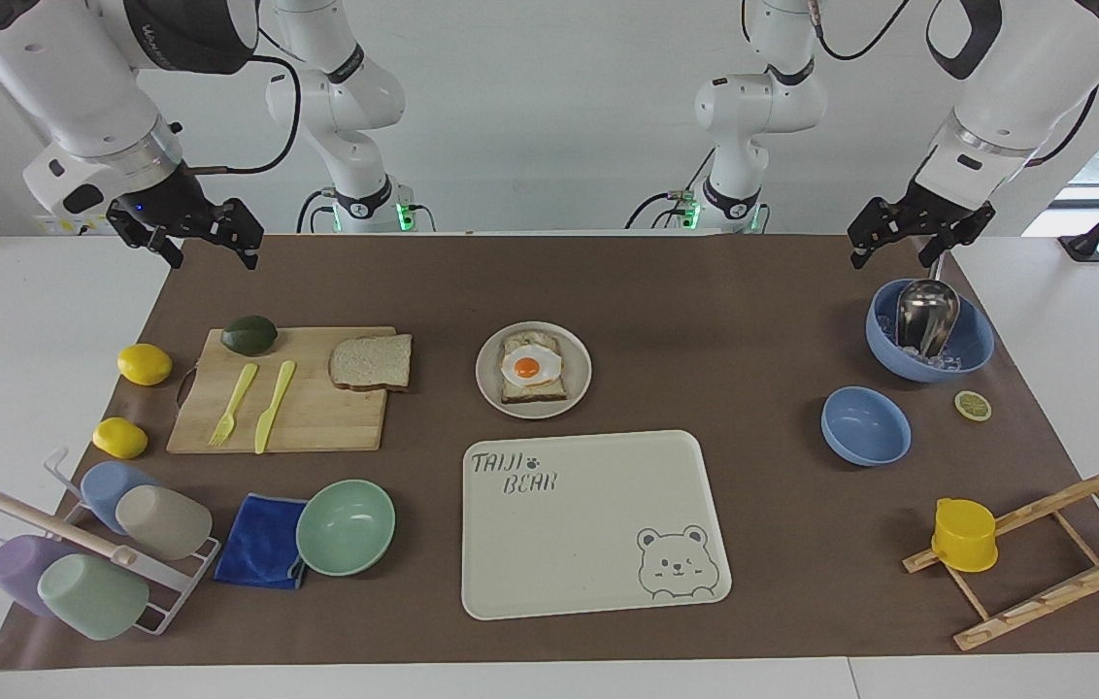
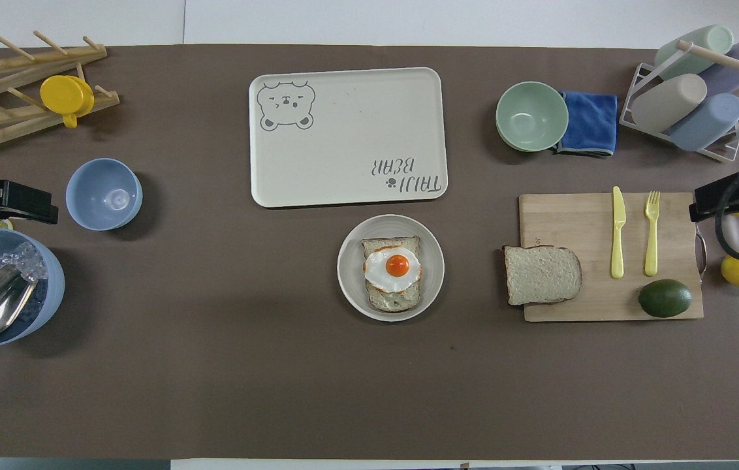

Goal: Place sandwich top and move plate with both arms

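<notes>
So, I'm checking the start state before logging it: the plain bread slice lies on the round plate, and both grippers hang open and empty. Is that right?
Not quite. The plain bread slice lies on the cutting board, not on the plate, as the overhead view shows. The left gripper and right gripper do hang open and empty.

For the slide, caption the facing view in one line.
Both claws, left and right, wait open above the table; sandwich top on the cutting board, egg toast on the plate.

Below and between the two raised grippers, the sandwich top point(image 1: 372, 362) lies on the cutting board point(image 1: 316, 417) toward the right gripper point(image 1: 210, 254), the plate point(image 1: 486, 374) mid-table, the ice bowl point(image 1: 972, 354) under the left gripper point(image 1: 894, 250).
</notes>
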Available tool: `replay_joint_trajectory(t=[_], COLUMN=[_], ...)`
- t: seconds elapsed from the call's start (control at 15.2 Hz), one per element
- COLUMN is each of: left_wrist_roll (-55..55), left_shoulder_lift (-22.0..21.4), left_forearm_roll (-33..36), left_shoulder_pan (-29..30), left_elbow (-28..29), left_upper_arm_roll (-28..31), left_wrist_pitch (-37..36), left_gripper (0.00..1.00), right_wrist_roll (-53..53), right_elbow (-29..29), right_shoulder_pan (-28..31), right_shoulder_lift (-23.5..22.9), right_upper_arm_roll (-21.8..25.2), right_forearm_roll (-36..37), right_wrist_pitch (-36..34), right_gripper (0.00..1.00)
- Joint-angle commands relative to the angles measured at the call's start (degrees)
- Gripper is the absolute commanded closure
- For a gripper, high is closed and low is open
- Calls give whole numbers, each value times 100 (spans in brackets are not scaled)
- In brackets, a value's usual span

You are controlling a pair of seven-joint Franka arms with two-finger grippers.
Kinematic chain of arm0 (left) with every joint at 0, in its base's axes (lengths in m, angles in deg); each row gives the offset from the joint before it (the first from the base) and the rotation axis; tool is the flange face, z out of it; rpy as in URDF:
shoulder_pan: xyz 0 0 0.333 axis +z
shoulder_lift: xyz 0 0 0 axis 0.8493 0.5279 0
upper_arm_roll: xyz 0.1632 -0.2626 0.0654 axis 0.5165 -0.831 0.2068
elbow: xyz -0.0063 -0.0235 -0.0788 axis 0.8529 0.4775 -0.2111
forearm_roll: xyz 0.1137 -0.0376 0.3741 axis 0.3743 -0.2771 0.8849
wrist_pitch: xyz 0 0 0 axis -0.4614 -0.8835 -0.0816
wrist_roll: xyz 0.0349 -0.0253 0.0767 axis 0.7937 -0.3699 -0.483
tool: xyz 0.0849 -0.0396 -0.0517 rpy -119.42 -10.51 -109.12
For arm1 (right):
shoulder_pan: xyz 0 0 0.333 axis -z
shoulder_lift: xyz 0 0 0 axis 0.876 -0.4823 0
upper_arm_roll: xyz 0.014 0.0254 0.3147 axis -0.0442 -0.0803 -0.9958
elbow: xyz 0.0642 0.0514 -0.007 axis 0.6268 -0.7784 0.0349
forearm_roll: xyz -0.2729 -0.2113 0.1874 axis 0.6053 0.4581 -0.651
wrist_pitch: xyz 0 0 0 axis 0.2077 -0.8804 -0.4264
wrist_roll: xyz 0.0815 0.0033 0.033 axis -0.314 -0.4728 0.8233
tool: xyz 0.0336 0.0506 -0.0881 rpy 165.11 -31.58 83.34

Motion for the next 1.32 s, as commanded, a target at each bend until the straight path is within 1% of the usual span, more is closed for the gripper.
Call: replay_joint_trajectory(t=[0.0,0.26,0.33,0.4,0.53,0.59,0.66,0.72,0.79,0.86,0.99,1.12,1.25], left_wrist_roll=[51,51,51,51,51,51,51,51,51,51,51,51,51], left_shoulder_lift=[-46,-46,-37,-46,-37,-37,-37,-46,-37,-46,-46,-46,-46], left_forearm_roll=[7,7,7,7,7,7,7,7,7,7,7,7,7], left_shoulder_pan=[65,65,65,65,65,65,65,65,65,65,65,65,65], left_elbow=[-1,-1,-1,-1,-1,-1,-1,-1,-1,-1,-1,-1,-1], left_upper_arm_roll=[-51,-51,-51,-51,-51,-51,-51,-51,-51,-51,-51,-51,-51], left_wrist_pitch=[-40,-40,-40,-40,-40,-40,-40,-40,-40,-40,-40,-40,-40], left_gripper=[0,0,0,0,0,0,0,0,0,0,0,0,0], right_wrist_roll=[131,96,131,140,70,-26,-227,-482,-824,-1288,-1914,-2433,-2986], right_elbow=[-158,-219,-263,-290,-316,-308,-299,-299,-290,-299,-316,-744,-1368], right_shoulder_pan=[10,10,-7,-42,-25,-25,-77,-208,-462,-734,-1025,-1166,-1185], right_shoulder_lift=[124,159,176,185,133,37,-156,-314,-490,-727,-1149,-1352,-1485], right_upper_arm_roll=[-7,-24,-181,-409,-1032,-1183,-1289,-1499,-1562,-1562,-1562,-1562,-1562], right_forearm_roll=[58,75,110,389,821,918,1110,1312,1523,1586,1605,1674,1719], right_wrist_pitch=[100,56,56,39,56,82,100,109,144,318,617,1126,1793], right_gripper=[0,0,0,0,0,0,0,0,0,0,0,0,0])
